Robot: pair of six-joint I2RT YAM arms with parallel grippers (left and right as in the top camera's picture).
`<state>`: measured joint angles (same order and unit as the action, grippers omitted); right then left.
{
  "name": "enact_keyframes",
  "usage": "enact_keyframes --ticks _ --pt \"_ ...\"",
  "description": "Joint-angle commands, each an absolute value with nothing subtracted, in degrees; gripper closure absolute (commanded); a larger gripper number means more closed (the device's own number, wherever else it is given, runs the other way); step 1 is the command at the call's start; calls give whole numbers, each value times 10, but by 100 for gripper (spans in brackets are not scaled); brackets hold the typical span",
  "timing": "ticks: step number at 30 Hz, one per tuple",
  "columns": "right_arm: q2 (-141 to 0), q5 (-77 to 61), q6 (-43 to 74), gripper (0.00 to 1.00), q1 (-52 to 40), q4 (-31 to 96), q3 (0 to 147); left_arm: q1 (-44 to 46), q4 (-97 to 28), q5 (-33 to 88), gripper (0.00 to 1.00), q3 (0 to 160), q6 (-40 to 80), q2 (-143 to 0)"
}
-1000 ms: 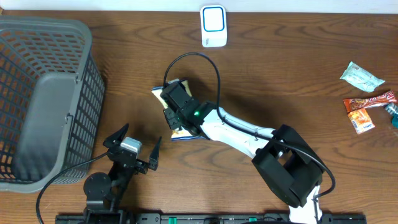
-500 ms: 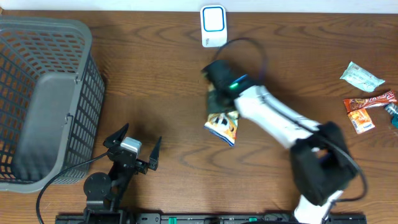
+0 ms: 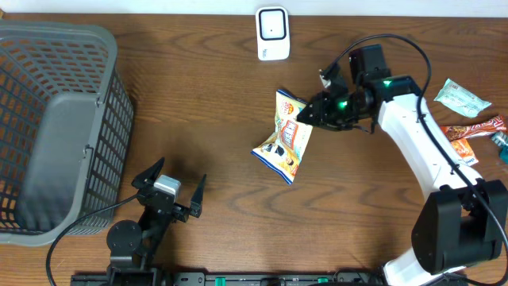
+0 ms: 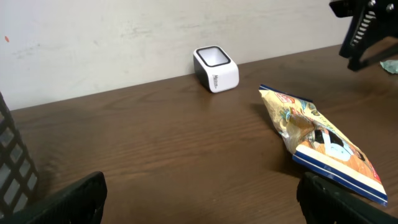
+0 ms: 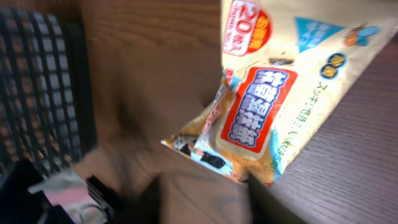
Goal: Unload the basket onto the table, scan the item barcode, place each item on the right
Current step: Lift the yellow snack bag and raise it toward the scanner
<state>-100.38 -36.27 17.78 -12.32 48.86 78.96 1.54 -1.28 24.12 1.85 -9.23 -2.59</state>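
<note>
A basket [image 3: 55, 30] is being noted at the left of the table [image 3: 198, 79], a scanner [image 3: 272, 32] at the far edge, and loose snack packs [image 3: 462, 97] at the right. The right arm is being seen stretched across, to the right of the bag. The bag [image 3: 287, 137] is being observed lying on the table in front of the scanner: yellow, crumpled, with a red label and a blue end band; its barcode cannot be made out. The right claw [image 3: 309, 114] is being recorded just beside the bag's upper edge, jaws partly parted, the bag released. The left claw [image 3: 173, 187] is being held spread wide, empty, well apart from the bag.
</note>
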Motion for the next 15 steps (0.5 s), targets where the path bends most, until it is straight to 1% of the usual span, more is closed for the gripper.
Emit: enact_keyframes --ticks 1,3,4,5,9,11,13,15 --pt "-1006 -331 180 32 -162 475 786 12 -22 253 2 2 -92 -25" --pt "-1006 -241 222 23 -186 458 786 12 -22 253 2 2 -92 -25" --pt "-1006 -179 263 16 -201 453 786 12 -22 253 2 2 -92 -25" --pt "-1006 -135 293 14 -215 452 786 12 -22 253 2 2 -92 -25" --pt "-1009 6 387 14 -280 440 786 12 -22 253 2 2 -92 -25" --pt "-1015 69 425 17 -316 423 786 12 -22 253 2 2 -92 -25" --pt "-1027 135 473 18 -349 406 786 12 -22 253 2 2 -92 -25" --pt "-1044 171 512 20 -367 395 787 12 -22 253 2 2 -92 -25"
